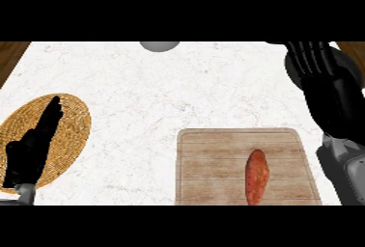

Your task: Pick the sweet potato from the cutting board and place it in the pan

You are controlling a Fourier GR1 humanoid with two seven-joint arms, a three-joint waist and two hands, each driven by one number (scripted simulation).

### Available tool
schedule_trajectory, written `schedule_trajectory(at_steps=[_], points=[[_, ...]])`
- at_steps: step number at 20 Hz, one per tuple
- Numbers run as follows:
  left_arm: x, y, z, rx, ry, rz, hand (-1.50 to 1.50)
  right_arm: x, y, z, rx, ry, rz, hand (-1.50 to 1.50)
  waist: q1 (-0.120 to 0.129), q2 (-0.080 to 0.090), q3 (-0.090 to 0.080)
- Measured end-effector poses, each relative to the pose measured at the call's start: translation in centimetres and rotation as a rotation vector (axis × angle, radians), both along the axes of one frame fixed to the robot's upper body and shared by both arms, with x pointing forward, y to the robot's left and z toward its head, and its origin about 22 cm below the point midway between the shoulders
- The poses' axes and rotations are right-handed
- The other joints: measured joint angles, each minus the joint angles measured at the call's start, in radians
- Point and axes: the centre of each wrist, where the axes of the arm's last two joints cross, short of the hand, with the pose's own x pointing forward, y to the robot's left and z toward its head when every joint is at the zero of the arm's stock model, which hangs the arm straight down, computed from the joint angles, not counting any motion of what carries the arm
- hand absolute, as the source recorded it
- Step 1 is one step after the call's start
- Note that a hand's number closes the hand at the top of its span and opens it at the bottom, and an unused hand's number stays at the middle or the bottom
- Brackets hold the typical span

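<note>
An orange-brown sweet potato [257, 176] lies lengthwise on the right half of a wooden cutting board [214, 164] at the lower right of the marble counter. My right hand [312, 60] is up at the far right, well beyond the board, with its fingers straight and pointing away; it holds nothing. Behind that hand shows a dark round shape [351, 67], mostly hidden, which may be the pan. At the left edge my left hand [32, 149] rests open, fingers straight, over a woven mat.
A round woven mat [71, 140] lies at the left under the left hand. A light grey rounded object [159, 46] is cut off by the counter's far edge. Brown wood borders the counter at both top corners.
</note>
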Motion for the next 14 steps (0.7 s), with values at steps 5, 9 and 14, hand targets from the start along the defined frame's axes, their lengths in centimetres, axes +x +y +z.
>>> schedule_trajectory(at_steps=[5, 9, 14], points=[[0.6, -2.9, -0.8, -0.166, 0.036, -0.104, 0.00, 0.0, 1.5, -1.1, -0.214, 0.087, 0.026, 1.50, 0.009, 0.002, -0.012], [0.4, -5.8, -1.5, -0.325, 0.087, -0.189, 0.00, 0.4, 0.2, -1.3, -0.584, 0.042, -0.081, -1.50, -0.001, -0.002, -0.024], [0.7, -7.4, -2.0, -0.451, 0.141, -0.250, 0.00, -1.5, 0.4, -4.5, -0.645, -0.074, -0.187, -1.50, -0.001, -0.001, -0.016]])
